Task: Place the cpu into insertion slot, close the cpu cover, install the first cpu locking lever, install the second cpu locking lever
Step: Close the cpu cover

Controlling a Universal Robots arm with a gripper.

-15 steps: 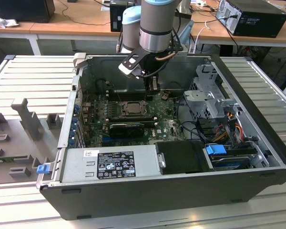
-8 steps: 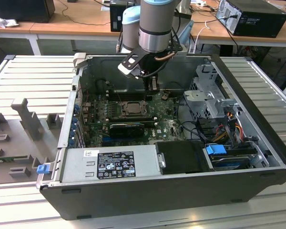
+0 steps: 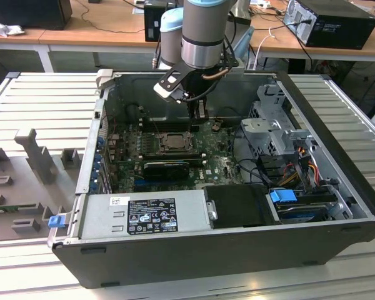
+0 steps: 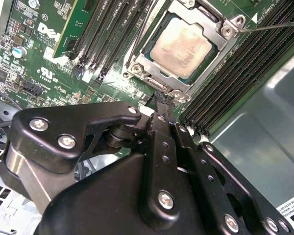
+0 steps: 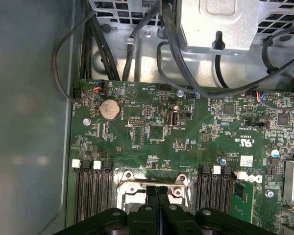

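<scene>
Claw (image 4: pixel 161 98): I see it closed tight, gripping nothing.
Cpu (image 4: pixel 180 45): sits in the insertion slot (image 3: pixel 156 142), just past my claw's tips.
Cpu cover (image 4: pixel 144 61): lies flat, framing the cpu below the claw.

**Soft, even light; case interior in shade**

In the exterior view the scene is lit brightly and diffusely, and no hard shadows are cast. The ribbed table (image 3: pixel 50 94) is rendered pale, while the inside of the computer case (image 3: pixel 206 250) is left in soft shade. In the second wrist view a dull sheen is carried by the cpu (image 4: pixel 180 45), and small highlights are caught on the black gripper (image 4: pixel 161 98). In the first wrist view a hazy glow is reflected from the grey case wall (image 5: pixel 29 122).
</scene>
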